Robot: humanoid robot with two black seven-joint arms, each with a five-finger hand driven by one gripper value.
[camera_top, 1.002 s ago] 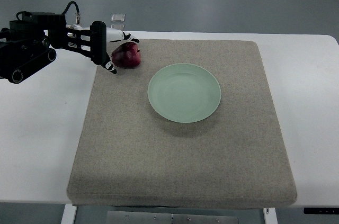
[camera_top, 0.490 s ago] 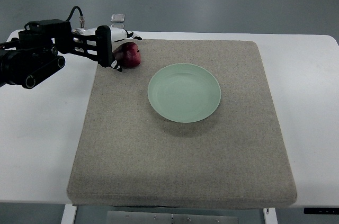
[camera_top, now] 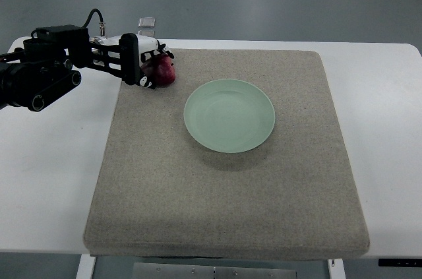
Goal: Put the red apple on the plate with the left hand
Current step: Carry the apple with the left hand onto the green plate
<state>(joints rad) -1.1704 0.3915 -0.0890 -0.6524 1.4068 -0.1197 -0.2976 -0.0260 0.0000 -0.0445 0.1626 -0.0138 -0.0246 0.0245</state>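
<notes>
Since half a second ago the black-and-white left hand (camera_top: 144,62) barely shifted, its fingers (camera_top: 160,49) now curling tighter around the dark red apple (camera_top: 163,72), apparently gripping it. Apple sits on the grey felt mat (camera_top: 224,180), far-left corner. Pale green round plate (camera_top: 229,115) is bare. Lift, carry and release all remain.

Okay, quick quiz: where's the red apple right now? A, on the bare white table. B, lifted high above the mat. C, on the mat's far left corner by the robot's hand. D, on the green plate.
C: the red apple sits on the mat's far left corner, with the left hand around it; the green plate holds nothing.
</notes>
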